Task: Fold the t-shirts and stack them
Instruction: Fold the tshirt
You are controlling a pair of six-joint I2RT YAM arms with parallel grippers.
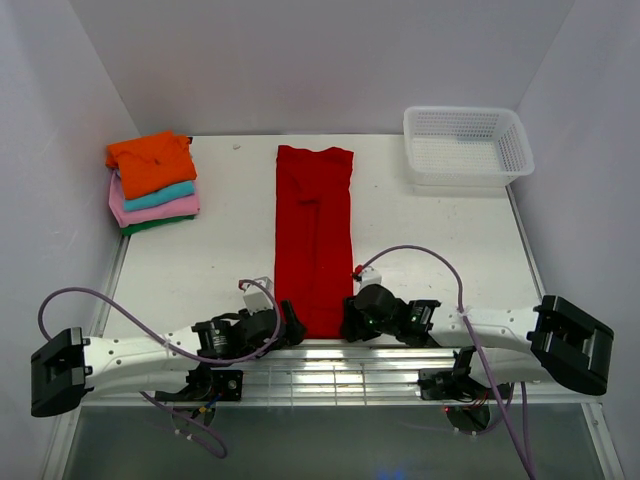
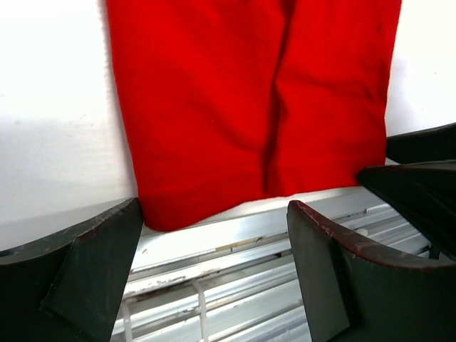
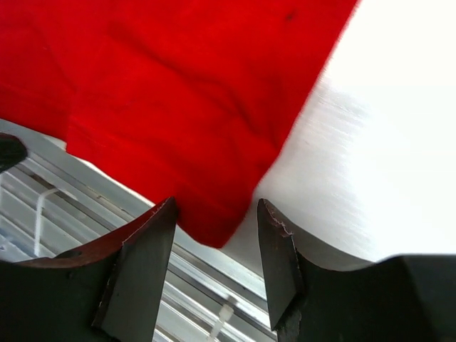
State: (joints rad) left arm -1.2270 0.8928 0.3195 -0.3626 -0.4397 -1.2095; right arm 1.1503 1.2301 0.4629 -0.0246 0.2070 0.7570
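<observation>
The bright red t-shirt (image 1: pixel 314 232) lies flat in a long narrow strip down the middle of the table, its near hem at the table's front edge. My left gripper (image 1: pixel 293 327) is open at the hem's left corner; in the left wrist view the red cloth (image 2: pixel 249 100) lies just beyond the gripper (image 2: pixel 214 235). My right gripper (image 1: pixel 347 322) is open at the hem's right corner, and in the right wrist view the gripper (image 3: pixel 217 224) brackets the cloth's corner (image 3: pixel 214 221). A stack of folded t-shirts (image 1: pixel 152 182), orange on top of teal, pink and dark green, sits far left.
A white plastic mesh basket (image 1: pixel 466 145) stands at the back right. A metal slatted rail (image 1: pixel 330 368) runs along the table's front edge under both arms. White walls close in the left, back and right sides.
</observation>
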